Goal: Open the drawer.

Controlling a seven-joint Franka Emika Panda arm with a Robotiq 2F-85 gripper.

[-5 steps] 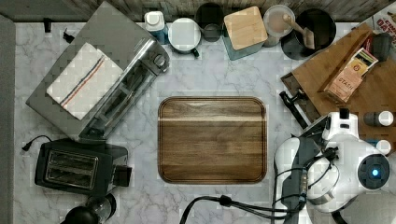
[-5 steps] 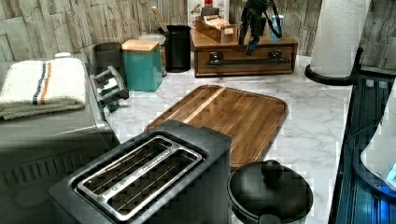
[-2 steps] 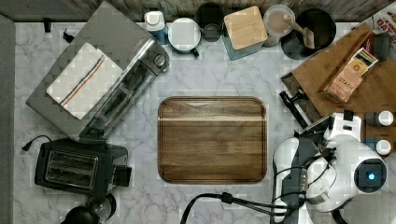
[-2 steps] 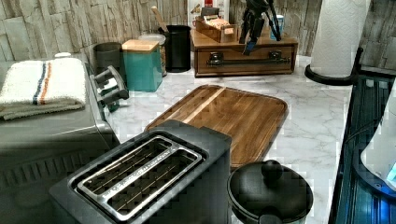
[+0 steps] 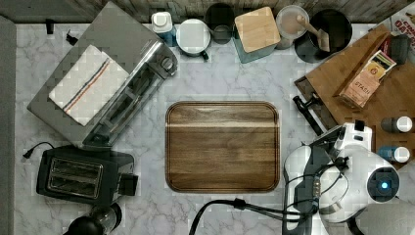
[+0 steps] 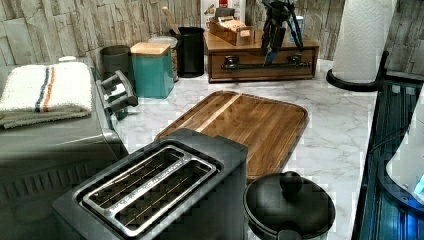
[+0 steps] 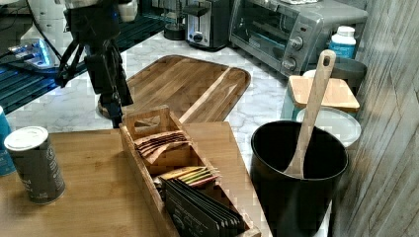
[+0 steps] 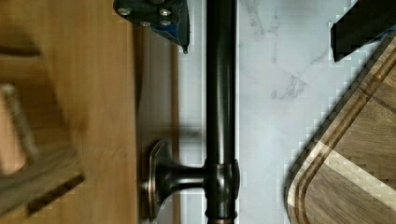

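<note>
Gripper [image 8: 261,23]: jaws apart — one fingertip [image 8: 161,18] each side of the bar
Handle [image 8: 220,93]: between jaws, untouched; ends cut off
Drawer [image 6: 262,64]: shut — front partly hidden behind fingers

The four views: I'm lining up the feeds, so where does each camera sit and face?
Top view: overhead, facing down; arm at its right.
Left view: raised behind the toaster, facing the drawer; gripper above the handle.
Right view: on the drawer unit, facing the oven.
Wrist view: straight down on the handle.
All share the tray.
</note>
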